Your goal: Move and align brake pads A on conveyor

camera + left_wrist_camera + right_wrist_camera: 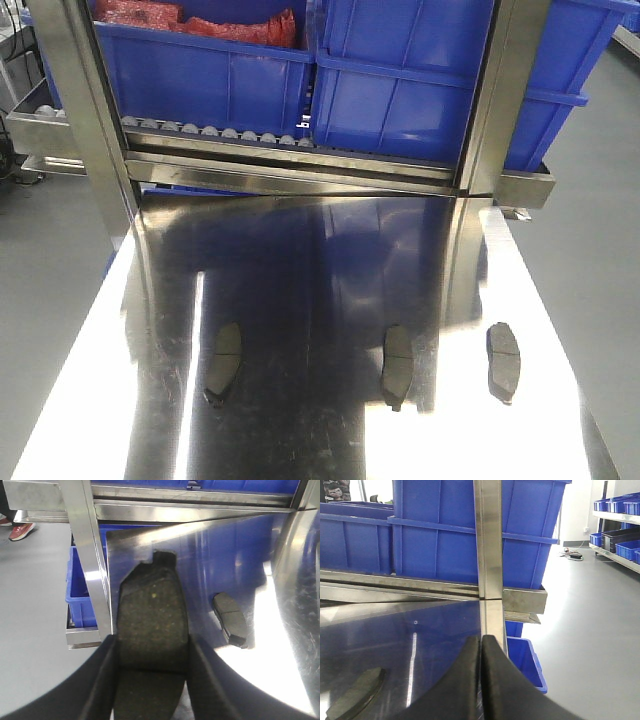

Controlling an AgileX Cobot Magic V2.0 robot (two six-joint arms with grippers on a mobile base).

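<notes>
Three brake pads lie on the shiny steel table (300,270) in the front view: a left pad (224,362), a middle pad (398,364) and a right pad (503,360). Neither gripper shows there. In the left wrist view my left gripper (152,647) is shut on another brake pad (152,615), friction face up, held over the table's left edge. A further pad (231,619) lies to its right. My right gripper (480,640) is shut and empty, with a pad (355,695) on the table to its lower left. The conveyor is at the table's far end.
A steel roller rack (290,165) with blue bins (400,80) crosses the far end of the table, between steel posts (85,110). One bin holds red bags (200,25). Another blue bin (525,662) sits on the floor past the table's right edge.
</notes>
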